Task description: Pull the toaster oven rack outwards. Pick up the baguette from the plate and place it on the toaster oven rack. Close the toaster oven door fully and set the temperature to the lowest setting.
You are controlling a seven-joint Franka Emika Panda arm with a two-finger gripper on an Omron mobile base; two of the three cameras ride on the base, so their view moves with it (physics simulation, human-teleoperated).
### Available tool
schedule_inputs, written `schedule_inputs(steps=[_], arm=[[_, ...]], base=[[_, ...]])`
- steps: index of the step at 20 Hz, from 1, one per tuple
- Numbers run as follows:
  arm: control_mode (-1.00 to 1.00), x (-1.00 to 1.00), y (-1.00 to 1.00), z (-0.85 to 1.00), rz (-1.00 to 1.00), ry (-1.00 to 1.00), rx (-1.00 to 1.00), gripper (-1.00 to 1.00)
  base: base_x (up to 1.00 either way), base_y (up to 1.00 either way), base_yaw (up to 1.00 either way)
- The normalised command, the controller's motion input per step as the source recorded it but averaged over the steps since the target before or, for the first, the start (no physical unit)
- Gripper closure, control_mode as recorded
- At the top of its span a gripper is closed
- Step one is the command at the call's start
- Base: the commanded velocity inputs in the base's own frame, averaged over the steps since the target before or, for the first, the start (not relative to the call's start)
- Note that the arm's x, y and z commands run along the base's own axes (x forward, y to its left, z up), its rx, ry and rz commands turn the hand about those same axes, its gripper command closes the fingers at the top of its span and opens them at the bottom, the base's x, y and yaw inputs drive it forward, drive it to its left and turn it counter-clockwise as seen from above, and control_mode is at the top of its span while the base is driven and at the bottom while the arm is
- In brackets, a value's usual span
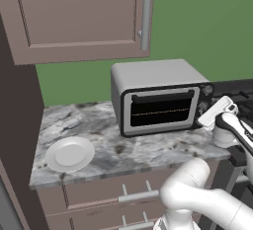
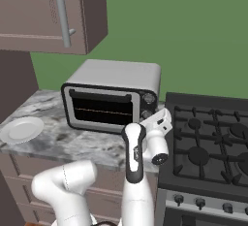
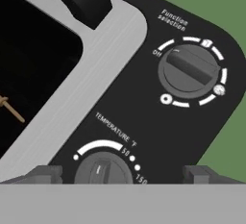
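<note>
Gripper (image 3: 117, 174) astride temperature knob (image 3: 103, 169), grip unclear, perhaps touching | toaster oven door (image 1: 160, 109) shut | plate (image 1: 69, 153) bare

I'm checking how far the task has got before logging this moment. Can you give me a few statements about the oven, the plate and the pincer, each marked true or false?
1. The oven door is shut. True.
2. The baguette lies on the plate. False: the plate is bare.
3. The pincer is at the temperature knob, a fingertip on either side. True.
4. The pincer is gripping the door handle. False: it is over at the control strip, clear of the handle.
5. The plate sits on the stove. False: it rests on the marble counter, left of the oven.
</note>
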Motion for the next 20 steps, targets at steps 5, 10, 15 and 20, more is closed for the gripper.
schedule_inputs(steps=[5,10,15,20], arm=[[-1.00,0.09,0.00,-0.09,0.00,0.00,0.01,-1.00],[-1.00,0.04,0.00,-0.12,0.00,0.00,0.00,-1.00],[-1.00,0.00,0.00,-0.18,0.00,0.00,0.00,-1.00],[-1.00,0.01,0.00,-0.20,0.00,0.00,0.00,1.00]], base=[[0.00,0.00,0.00],[0.00,0.00,0.00],[0.00,0.00,0.00],[0.00,0.00,0.00]])
